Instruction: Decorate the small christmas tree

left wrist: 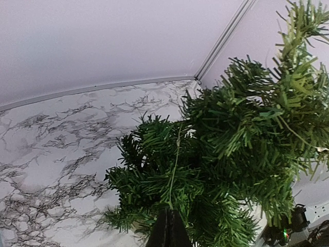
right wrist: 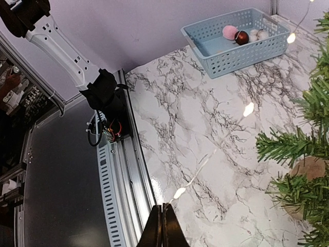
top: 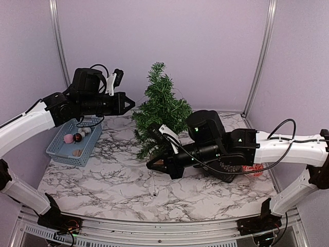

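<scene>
Honestly the light string (right wrist: pixel 249 109) is the tricky bit. From overhead it's barely visible, and you only pick up the thin wire clearly in the wrist views, with a few lit bulbs over the marble surface (top: pixel 128 190). There's also a reddish thing (top: pixel 253 170) tucked behind the right arm that I can't make out.

The small christmas tree (top: pixel 160 110) stands toward the back middle. Its stump (right wrist: pixel 308 167) is mostly hidden from overhead, but the right wrist view catches it.

The left claw (top: pixel 130 104) is up high, just left of the tree's middle branches. Its fingers are together and the wire runs straight out of the tips into the needles. The right claw (top: pixel 150 165) is held well above the table in front of the tree, also pinched together on the wire.

The blue basket (top: pixel 57 150) is off to the left, and its baubles (right wrist: pixel 230 32) show best from the right wrist.
</scene>
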Controlling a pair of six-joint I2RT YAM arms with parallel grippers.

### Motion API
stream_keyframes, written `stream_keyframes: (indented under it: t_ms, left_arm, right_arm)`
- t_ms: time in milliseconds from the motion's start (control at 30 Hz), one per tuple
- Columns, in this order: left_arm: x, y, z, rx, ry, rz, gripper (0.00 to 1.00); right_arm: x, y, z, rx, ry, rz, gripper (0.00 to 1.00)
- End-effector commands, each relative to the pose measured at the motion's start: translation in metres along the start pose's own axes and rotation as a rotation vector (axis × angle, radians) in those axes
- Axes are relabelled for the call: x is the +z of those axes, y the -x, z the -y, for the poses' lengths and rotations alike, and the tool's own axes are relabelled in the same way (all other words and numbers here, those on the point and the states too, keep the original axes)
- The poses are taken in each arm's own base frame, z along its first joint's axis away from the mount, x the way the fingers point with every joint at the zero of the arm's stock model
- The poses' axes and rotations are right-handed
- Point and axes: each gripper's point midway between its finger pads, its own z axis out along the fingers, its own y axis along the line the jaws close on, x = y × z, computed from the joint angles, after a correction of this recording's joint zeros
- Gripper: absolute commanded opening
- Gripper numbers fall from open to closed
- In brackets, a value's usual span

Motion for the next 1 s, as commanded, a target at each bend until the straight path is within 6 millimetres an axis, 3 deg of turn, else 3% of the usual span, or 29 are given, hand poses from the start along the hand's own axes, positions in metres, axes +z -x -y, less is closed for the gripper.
stream_keyframes:
  t_ms: [0,200,500,700,967]
  left_arm:
    - [-0.004,0.010,-0.028,0.018,0.134,0.022,0.00]
    - [-0.001,0.004,-0.047,0.011,0.206,-0.007,0.00]
    - [0.017,0.018,-0.053,0.012,0.232,-0.001,0.00]
    - [0.014,-0.002,-0.071,0.003,0.296,-0.063,0.00]
    - [0.003,-0.036,-0.058,-0.016,0.188,-0.144,0.00]
  right_arm:
    - [-0.003,0.016,-0.005,0.005,0.013,0.035,0.00]
    - [0.003,0.016,-0.005,0.012,0.032,0.029,0.00]
    - [0.006,0.028,0.001,0.035,0.036,0.062,0.00]
    - [0.005,0.024,0.005,0.054,0.025,0.049,0.00]
    - [-0.004,0.008,0.006,0.090,0.017,0.032,0.00]
